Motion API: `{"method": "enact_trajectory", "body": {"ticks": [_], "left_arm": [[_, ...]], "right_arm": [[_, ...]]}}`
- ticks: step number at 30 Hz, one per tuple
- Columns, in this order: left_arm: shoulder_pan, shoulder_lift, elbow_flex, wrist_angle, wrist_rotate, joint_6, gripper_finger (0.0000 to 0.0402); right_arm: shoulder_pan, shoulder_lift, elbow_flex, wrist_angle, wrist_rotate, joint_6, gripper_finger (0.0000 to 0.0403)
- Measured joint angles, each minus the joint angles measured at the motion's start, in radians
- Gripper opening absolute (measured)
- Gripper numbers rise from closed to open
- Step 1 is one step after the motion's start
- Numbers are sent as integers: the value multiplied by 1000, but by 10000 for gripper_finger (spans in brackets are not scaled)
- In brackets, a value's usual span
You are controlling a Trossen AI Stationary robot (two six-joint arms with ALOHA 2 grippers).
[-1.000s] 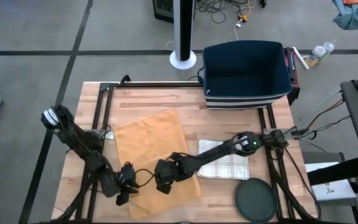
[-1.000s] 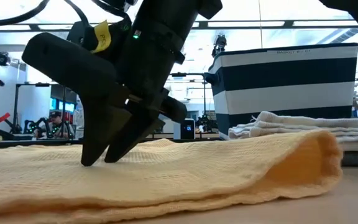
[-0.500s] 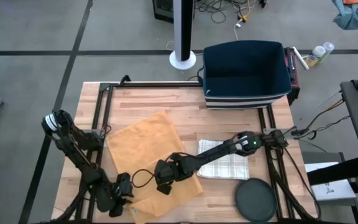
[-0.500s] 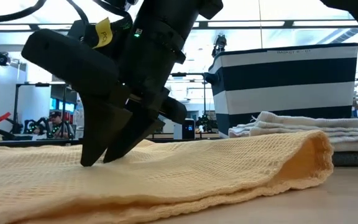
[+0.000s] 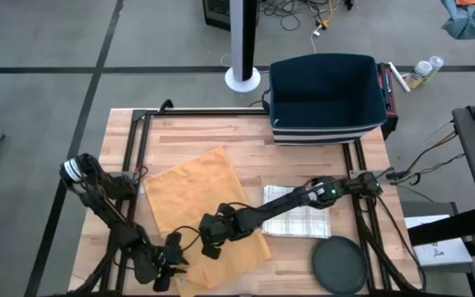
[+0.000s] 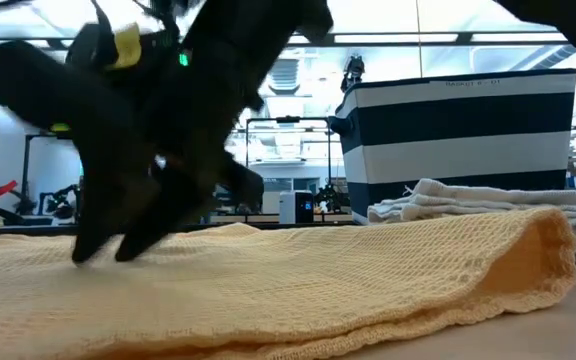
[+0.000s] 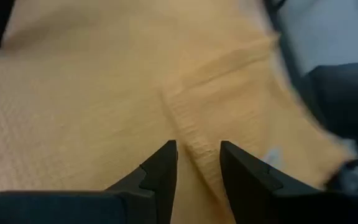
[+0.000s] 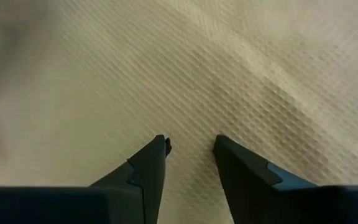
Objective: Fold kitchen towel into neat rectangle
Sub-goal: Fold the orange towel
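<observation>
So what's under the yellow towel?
The wooden table shows around the yellow towel. The towel is folded over itself at one side, and anything beneath it is covered.

Wooden table (image 5: 196,136), light planks, black metal frame on top near edges. Yellow towel (image 5: 200,206) lies flat on table, left of middle, turned a bit crooked; near edge looks folded double in low view. White checked cloth (image 5: 303,221), folded, lies just beside towel on right. Dark round plate or lid (image 5: 339,266), hard to tell which, sits at front right corner. Blue bin with white stripes (image 5: 326,99) sits at back right, hanging partly over table edge.
</observation>
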Motion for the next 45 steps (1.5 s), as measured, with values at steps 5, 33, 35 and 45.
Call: {"method": "enact_trajectory", "body": {"ticks": [5, 33, 35, 45], "left_arm": [[-27, 13, 43, 0, 84, 38, 114], [-159, -38, 34, 30, -189, -77, 114], [-179, -45, 37, 44, -213, -65, 114], [-361, -106, 175, 48, -481, 233, 114]], "right_arm": [[-16, 4, 1, -51, 8, 12, 127], [47, -18, 145, -76, 143, 52, 125], [74, -16, 144, -69, 189, 54, 121], [200, 7, 104, 378, 286, -175, 83]]}}
